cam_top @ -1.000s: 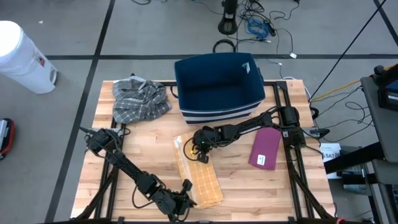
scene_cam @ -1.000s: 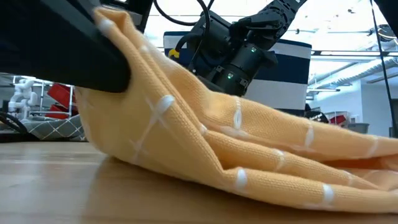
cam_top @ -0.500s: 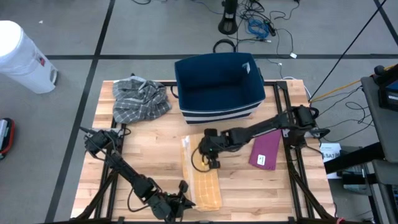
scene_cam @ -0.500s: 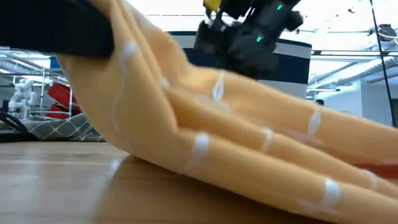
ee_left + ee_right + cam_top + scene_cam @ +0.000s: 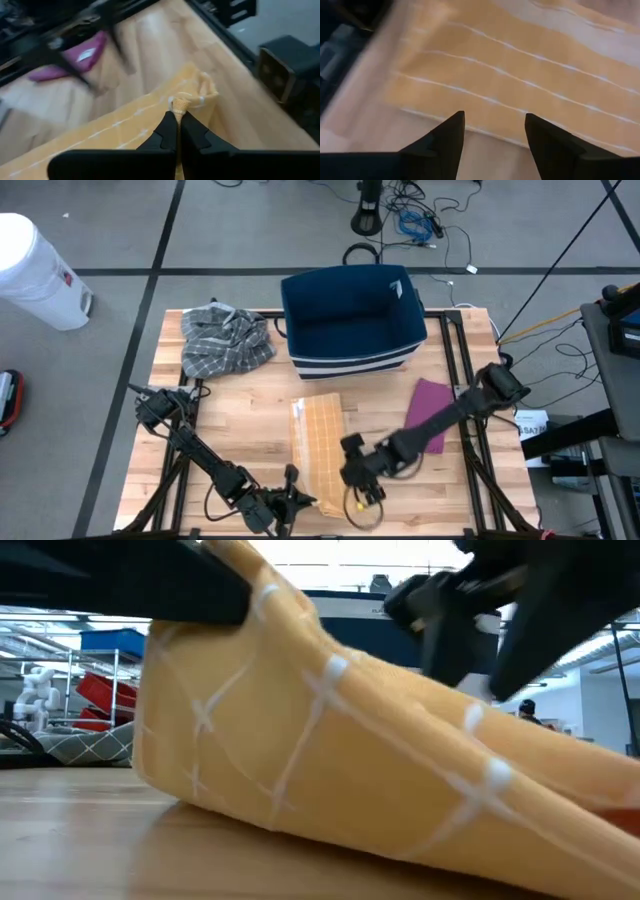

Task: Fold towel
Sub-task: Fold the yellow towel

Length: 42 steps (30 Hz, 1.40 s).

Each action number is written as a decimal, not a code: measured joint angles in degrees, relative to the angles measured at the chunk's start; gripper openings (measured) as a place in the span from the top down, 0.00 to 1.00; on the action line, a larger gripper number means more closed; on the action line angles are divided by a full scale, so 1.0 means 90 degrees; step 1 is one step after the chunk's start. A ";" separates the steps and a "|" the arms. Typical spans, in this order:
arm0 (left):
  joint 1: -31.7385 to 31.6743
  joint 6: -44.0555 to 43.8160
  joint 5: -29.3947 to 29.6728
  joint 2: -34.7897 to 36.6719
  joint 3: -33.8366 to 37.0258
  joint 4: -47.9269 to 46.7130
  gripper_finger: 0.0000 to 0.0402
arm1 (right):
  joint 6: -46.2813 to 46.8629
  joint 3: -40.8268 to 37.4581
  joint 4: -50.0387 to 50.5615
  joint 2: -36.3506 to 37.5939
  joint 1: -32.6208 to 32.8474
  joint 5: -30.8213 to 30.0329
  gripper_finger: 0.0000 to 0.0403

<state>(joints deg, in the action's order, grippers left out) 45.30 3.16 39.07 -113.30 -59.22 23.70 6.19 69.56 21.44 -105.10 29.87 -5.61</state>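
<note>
The left gripper (image 5: pixel 176 116) is clenched on the orange towel's (image 5: pixel 322 442) near corner; the right gripper (image 5: pixel 494 126), released, hovers over the towel.

Towel (image 5: pixel 322 442) lies before the bin (image 5: pixel 350 320); crumpled cloth (image 5: pixel 226 338) left, pouch (image 5: pixel 429 412) probably right.

You will find only partly legible text, on a white label right of the table in the high view. A white mark on the navy bin (image 5: pixel 352 320), at 12 o'clock on the table (image 5: pixel 245 410), is too small to read.
</note>
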 joint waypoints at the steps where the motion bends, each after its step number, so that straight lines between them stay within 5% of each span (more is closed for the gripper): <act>1: 0.0000 -0.0032 0.0136 0.0000 0.0000 0.0002 1.00 | 0.0062 0.0000 -0.0074 -0.0004 0.0141 -0.0072 0.51; 9: -0.0072 -0.0351 0.1096 0.0000 0.0000 0.0002 1.00 | 0.0651 0.0007 -0.0627 -0.0083 0.0724 -0.0889 0.52; 19: -0.0228 -0.0592 0.1541 0.0000 0.0000 0.0000 1.00 | 0.1485 0.0014 -0.0930 -0.0340 0.1034 -0.0906 0.52; 34: -0.0618 -0.0632 0.1545 0.0000 0.0000 0.0034 1.00 | 0.2722 0.0019 -0.0869 -0.0375 0.1228 -0.1656 0.52; 42: -0.0730 -0.0577 0.1284 0.0000 0.0000 0.0036 1.00 | 0.3358 0.0019 -0.0408 -0.0219 0.1083 -0.2944 0.52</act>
<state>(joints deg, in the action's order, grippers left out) 38.73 -2.03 50.62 -113.30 -59.22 24.03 36.42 69.73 17.77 -107.07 39.61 -32.11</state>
